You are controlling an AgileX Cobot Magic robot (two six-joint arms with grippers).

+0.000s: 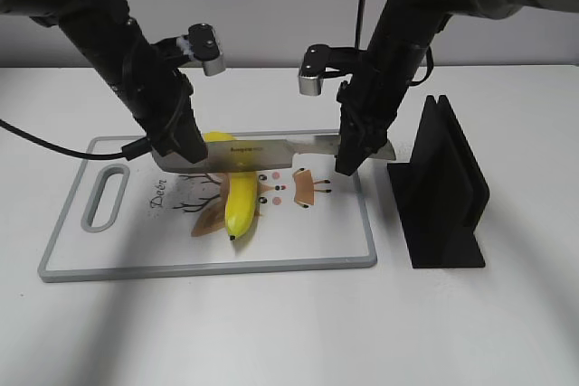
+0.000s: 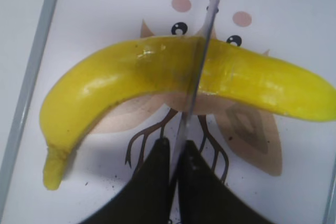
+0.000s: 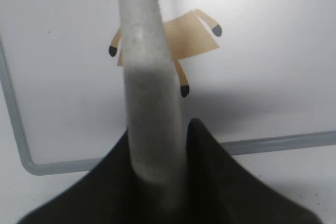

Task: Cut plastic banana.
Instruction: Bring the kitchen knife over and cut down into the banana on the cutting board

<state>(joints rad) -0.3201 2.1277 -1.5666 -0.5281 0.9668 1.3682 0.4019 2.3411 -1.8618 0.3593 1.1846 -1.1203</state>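
Observation:
A yellow plastic banana (image 1: 240, 205) lies on the white cutting board (image 1: 298, 241). A knife (image 1: 271, 151) lies across the banana's middle, its blade in the seam. My left gripper (image 1: 181, 153) is shut on the blade's far end. In the left wrist view, my left gripper (image 2: 176, 142) pinches the thin blade (image 2: 202, 51), which crosses the banana (image 2: 131, 77). My right gripper (image 1: 353, 160) is shut on the knife's grey handle (image 3: 149, 77), held between its fingers (image 3: 160, 127) above the board (image 3: 262, 77).
A black knife stand (image 1: 448, 187) stands on the table just right of the board. The board has a handle slot (image 1: 106, 196) at its left end and a printed deer picture (image 1: 303, 187) under the banana.

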